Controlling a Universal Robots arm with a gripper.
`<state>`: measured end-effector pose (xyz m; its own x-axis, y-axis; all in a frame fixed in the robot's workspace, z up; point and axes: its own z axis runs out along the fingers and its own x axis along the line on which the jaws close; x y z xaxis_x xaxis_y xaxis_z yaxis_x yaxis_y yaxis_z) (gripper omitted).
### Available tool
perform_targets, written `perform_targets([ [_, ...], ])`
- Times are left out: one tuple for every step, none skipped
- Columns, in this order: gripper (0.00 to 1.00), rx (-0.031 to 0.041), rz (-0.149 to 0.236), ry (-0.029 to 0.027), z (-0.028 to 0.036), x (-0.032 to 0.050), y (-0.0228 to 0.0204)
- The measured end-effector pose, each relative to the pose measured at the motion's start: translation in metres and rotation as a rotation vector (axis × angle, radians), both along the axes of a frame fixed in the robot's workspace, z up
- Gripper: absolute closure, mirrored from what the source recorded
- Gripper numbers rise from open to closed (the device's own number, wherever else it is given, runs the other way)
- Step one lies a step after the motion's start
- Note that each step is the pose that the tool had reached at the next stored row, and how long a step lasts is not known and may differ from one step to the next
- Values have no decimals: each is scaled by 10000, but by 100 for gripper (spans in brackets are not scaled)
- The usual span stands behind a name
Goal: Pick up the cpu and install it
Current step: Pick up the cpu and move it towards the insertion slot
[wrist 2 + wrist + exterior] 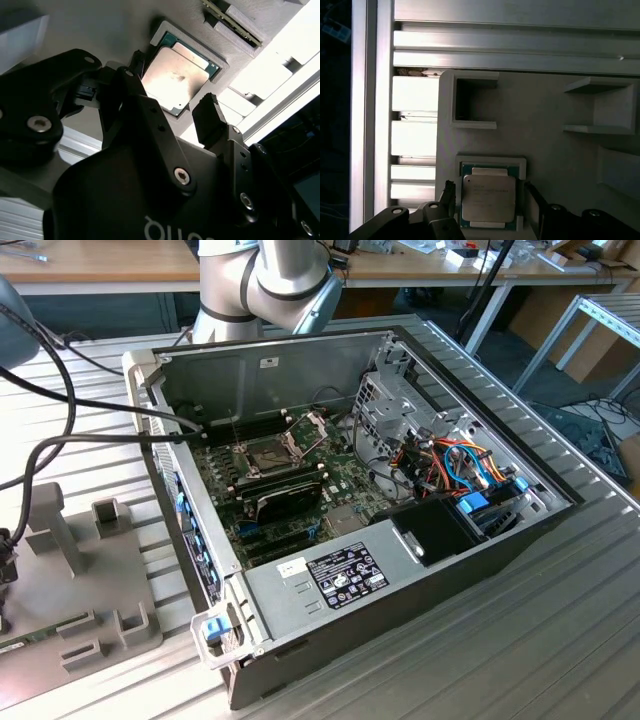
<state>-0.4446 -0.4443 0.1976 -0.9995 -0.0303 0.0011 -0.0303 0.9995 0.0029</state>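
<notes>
Down in a pocket of the pale grey plastic fixture [545, 135] sits the small flat silver-topped cpu [487, 200]; our black gripper [172, 84] hangs over it, jaws apart, straddling w/o contact; we judge it light, stiff, delicate underneath; take opp. edges only.

A ribbed aluminium tabletop [520, 640] spans the foreground, its slats [415, 137] glaring white under strong light in the first wrist view, and beyond its far edge stand a long wooden bench [100, 262], a metal rack [610, 308] and cardboard boxes [548, 320] on a dark floor [500, 365].
</notes>
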Motion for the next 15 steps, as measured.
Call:
perform_targets([
  [34, -4, 0, 1, -2, 0, 0],
  [34, -5, 0, 2, -2, 0, 0],
  [34, -5, 0, 2, -2, 0, 0],
  [34, -5, 0, 1, -3, 0, 0],
  [34, -4, 0, 0, -4, 0, 0],
  [34, -4, 0, -1, -7, 0, 0],
  [34, -2, 0, -3, -15, 0, 0],
  [34, -4, 0, -1, -21, 0, 0],
  [34, -5, 0, 0, -29, 0, 0],
  [34, -4, 0, -1, -36, 0, 0],
  [34, -6, 0, 2, -38, -1, 0],
  [34, -6, 0, 2, -40, -1, 0],
  [34, -6, 0, 2, -43, 0, 0],
  [34, -3, 0, -2, -49, 0, 0],
  [34, -3, 0, -1, -56, 0, 0],
])
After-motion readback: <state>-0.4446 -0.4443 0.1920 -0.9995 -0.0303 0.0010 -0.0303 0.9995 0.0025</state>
